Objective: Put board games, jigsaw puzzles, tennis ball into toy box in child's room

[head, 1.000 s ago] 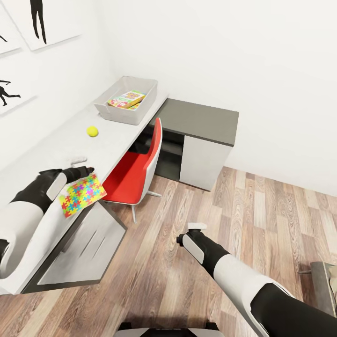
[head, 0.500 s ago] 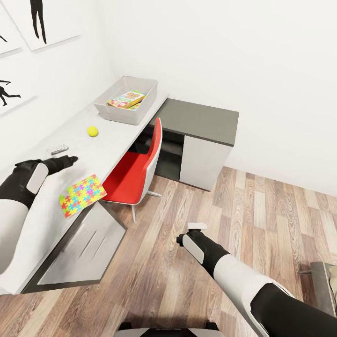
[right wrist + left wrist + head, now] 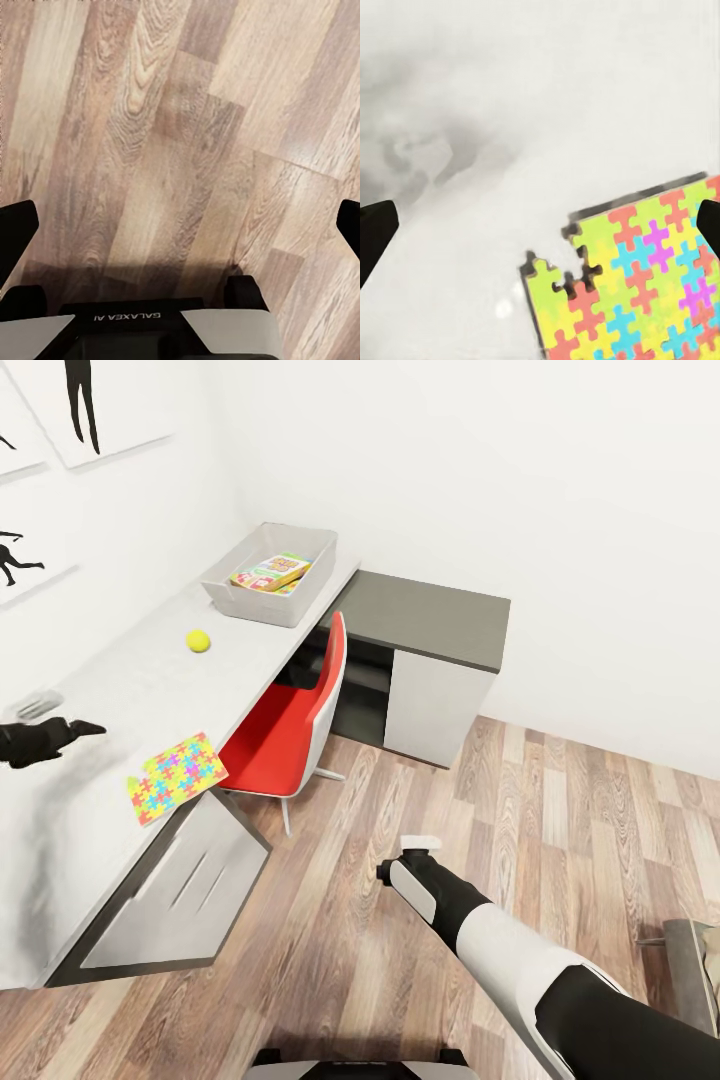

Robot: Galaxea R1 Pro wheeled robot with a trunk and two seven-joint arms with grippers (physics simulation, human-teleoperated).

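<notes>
One jigsaw puzzle (image 3: 177, 777) lies flat at the front edge of the table (image 3: 120, 690), one corner slightly over the edge. My left gripper (image 3: 60, 720) hovers open and empty over the table, back and to the left of the puzzle. In the left wrist view the jigsaw puzzle (image 3: 637, 277) lies at the lower right, reaching under the right one of the widely spread fingertips (image 3: 375, 232). The tennis ball (image 3: 198, 640) rests further along the table. At the far end stands the toy box (image 3: 300, 600) with printed board games (image 3: 270, 572) inside. My right gripper (image 3: 410, 857) hangs open above the wooden floor (image 3: 180, 135).
A red chair (image 3: 290, 730) is tucked under the table beside the puzzle. The lower dark-grey section (image 3: 430, 620) adjoins the toy box end. A grey panel (image 3: 170, 880) juts out below the table's near edge. A bed corner (image 3: 690, 960) shows at the lower right.
My left gripper has drawn back to the left, away from the jigsaw puzzle, which stays at the table's edge. The right arm has not moved.
</notes>
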